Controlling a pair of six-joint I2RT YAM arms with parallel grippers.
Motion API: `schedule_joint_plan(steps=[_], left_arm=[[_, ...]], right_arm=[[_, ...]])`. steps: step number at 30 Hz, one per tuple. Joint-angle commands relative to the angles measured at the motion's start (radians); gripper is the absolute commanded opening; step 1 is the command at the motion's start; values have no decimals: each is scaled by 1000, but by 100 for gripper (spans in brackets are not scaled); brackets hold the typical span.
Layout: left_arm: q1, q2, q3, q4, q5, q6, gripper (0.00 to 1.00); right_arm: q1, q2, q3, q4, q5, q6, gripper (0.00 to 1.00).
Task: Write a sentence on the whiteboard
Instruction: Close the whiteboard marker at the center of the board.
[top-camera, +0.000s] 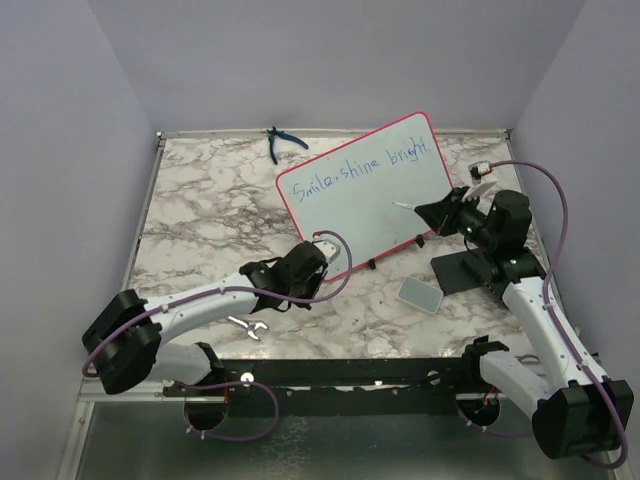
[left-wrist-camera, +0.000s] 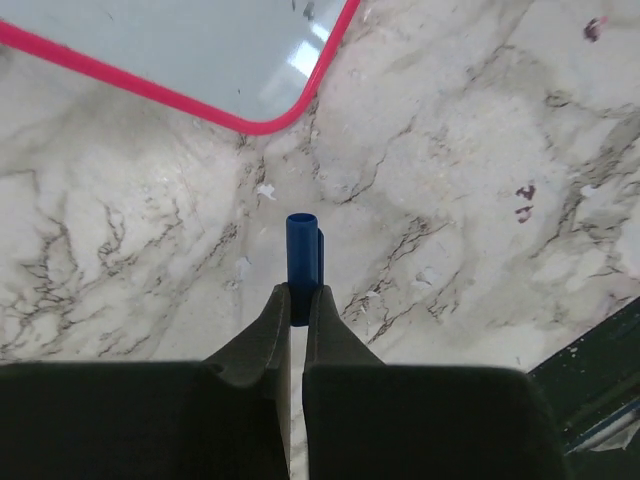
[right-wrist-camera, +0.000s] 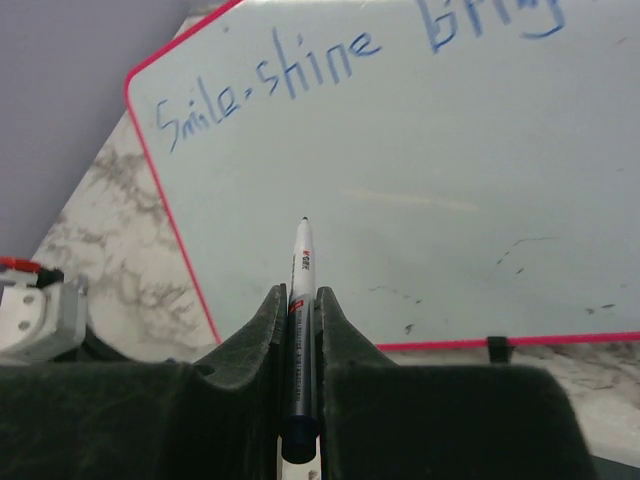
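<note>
Plain lavender walls (top-camera: 60, 150) on three sides of a grey-veined white marble tabletop (top-camera: 200, 200)

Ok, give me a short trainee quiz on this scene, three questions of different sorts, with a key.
1. True or false: the right end effector is shut on a marker.
2. The blue cap is: A lying loose; B gripped in the left end effector; C fitted on the marker.
3. Fill in: the sentence on the whiteboard reads "Smile-shine ____".
Key: 1 true; 2 B; 3 bright.
</note>
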Motion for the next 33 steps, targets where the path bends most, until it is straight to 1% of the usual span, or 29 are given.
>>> schedule_joint_plan(steps=[1, 5, 8, 11, 13, 16, 18, 21, 26, 30, 33], left_arm=[[-10, -140, 31, 60, 15, 172, 0], [-9, -220, -19, 140, 26, 315, 0], [-10, -267, -40, 170, 72, 338, 0], [-15, -319, -55, 172, 106, 349, 0], [-24, -364, -67, 175, 127, 364, 0], [-47, -426, -85, 186, 146, 385, 0], [-60, -439, -93, 188, 168, 397, 0], [-88, -423, -94, 190, 188, 406, 0], [-165, -376, -92, 190, 180, 413, 0], [-197, -371, -94, 190, 171, 412, 0], [-206, -367, -96, 191, 167, 411, 0]], right_arm=[[-6, 35, 65, -183, -305, 27, 0], [-6, 48, 95, -242, -417, 54, 1], [-6, 72, 132, -281, -528, 82, 1], [-5, 102, 140, -264, -704, 123, 1], [-5, 123, 153, -300, -768, 120, 1], [-2, 151, 193, -438, -774, 38, 1], [4, 169, 190, -453, -796, 46, 1], [16, 189, 199, -513, -777, 11, 1], [39, 213, 202, -550, -775, -6, 1], [69, 250, 208, -609, -732, -41, 1], [98, 270, 213, -621, -734, -47, 1]])
